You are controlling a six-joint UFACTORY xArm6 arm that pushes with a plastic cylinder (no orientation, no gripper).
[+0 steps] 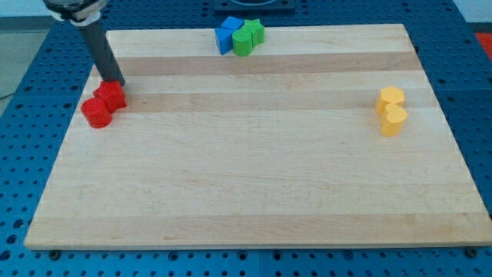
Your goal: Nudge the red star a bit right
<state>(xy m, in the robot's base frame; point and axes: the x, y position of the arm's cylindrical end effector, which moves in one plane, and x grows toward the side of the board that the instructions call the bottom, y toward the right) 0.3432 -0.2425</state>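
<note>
wooden board [254,154] | red star [112,95] touching my tip [117,81], just below | tool: bare rod, grasps nothing

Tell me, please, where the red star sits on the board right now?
The red star sits near the board's left edge in the camera view, touching the red cylinder below-left, with my tip at its top.

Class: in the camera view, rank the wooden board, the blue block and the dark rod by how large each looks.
1. wooden board
2. dark rod, its tip by the red blocks
3. blue block
</note>
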